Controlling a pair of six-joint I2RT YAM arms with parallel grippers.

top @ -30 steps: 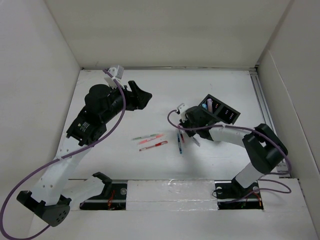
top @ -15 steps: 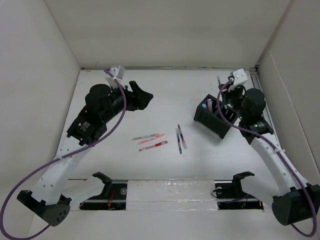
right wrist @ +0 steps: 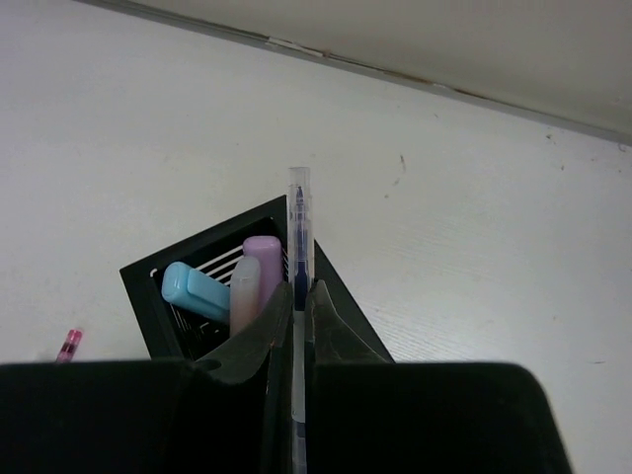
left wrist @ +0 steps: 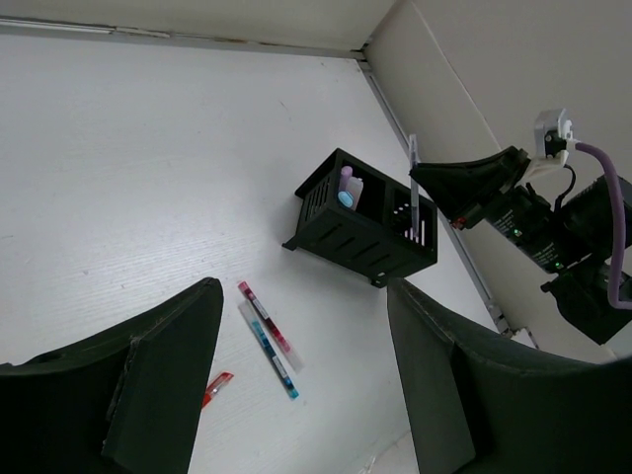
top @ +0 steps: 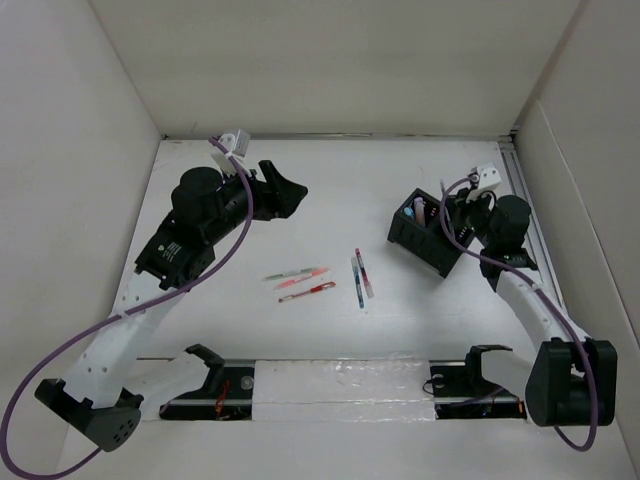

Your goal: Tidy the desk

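Observation:
The white desk (top: 330, 200) carries a black compartmented box (top: 432, 237) at the right. My right gripper (right wrist: 299, 286) is shut on a clear pen with blue ink (right wrist: 299, 212) and holds it upright over the box's rim (right wrist: 148, 281). From the left wrist view, the same pen (left wrist: 414, 153) stands above the box (left wrist: 360, 225). Blue (right wrist: 193, 288), pink (right wrist: 243, 291) and purple (right wrist: 263, 259) highlighters stand in one compartment. My left gripper (top: 285, 190) hovers open and empty over the desk's left rear. Five pens lie mid-desk: three (top: 300, 283) side by side, two (top: 361, 277) nearer the box.
White panels wall the desk at the left, back and right. A metal rail (top: 525, 215) runs along the right edge, close behind the box. The arm bases sit at the near edge (top: 340, 385).
My right arm swung from the pens at mid-desk back to the box, carrying the clear blue pen, and has come down a little over it. The left arm stayed put.

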